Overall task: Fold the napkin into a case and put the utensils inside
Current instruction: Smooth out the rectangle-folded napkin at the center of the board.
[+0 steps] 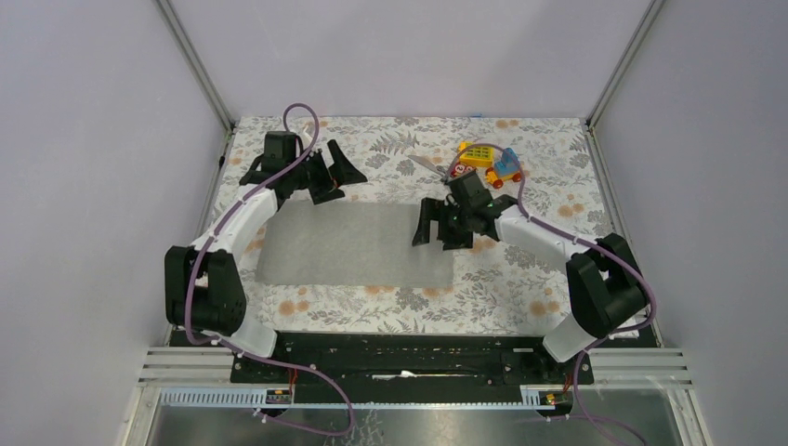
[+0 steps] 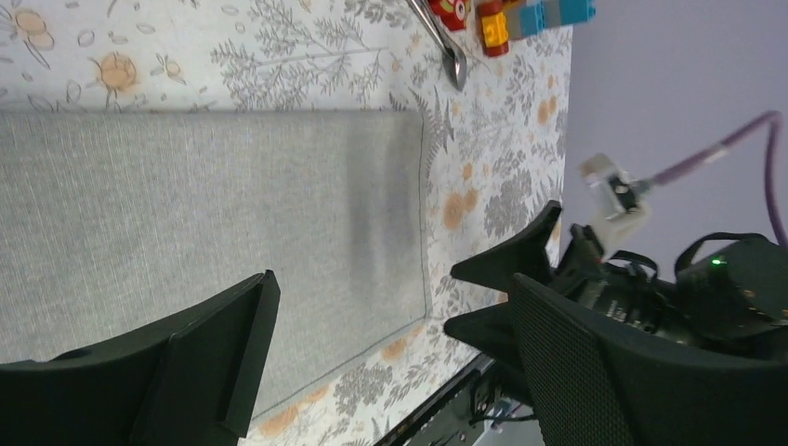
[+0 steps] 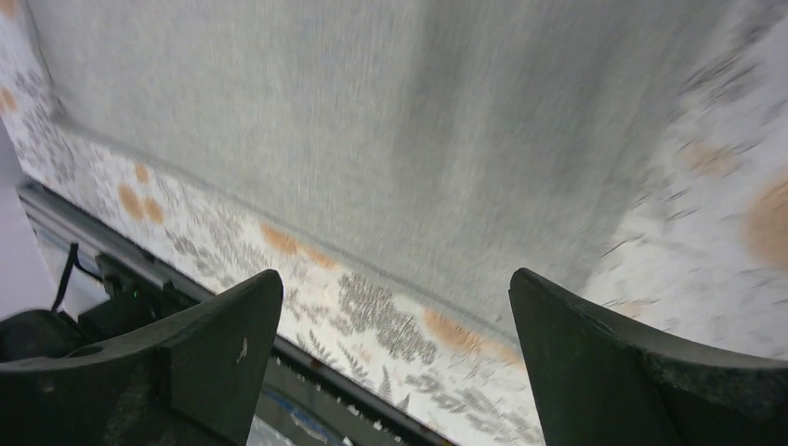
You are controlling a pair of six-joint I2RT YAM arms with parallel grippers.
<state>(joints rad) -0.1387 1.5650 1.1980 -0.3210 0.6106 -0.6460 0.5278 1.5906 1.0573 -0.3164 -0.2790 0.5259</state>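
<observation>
The grey napkin (image 1: 353,243) lies flat and unfolded on the floral tablecloth; it also shows in the left wrist view (image 2: 204,204) and the right wrist view (image 3: 372,121). My left gripper (image 1: 336,175) (image 2: 390,344) is open and empty, just beyond the napkin's far edge. My right gripper (image 1: 439,234) (image 3: 395,325) is open and empty, above the napkin's right end. The silver utensils (image 1: 427,164) lie behind the right arm near the toy blocks, partly hidden. One utensil tip (image 2: 453,60) shows in the left wrist view.
Colourful toy blocks (image 1: 491,163) (image 2: 506,19) sit at the back right of the tablecloth (image 1: 548,186). Grey walls close in the back and both sides. The black base rail (image 1: 400,348) runs along the near edge.
</observation>
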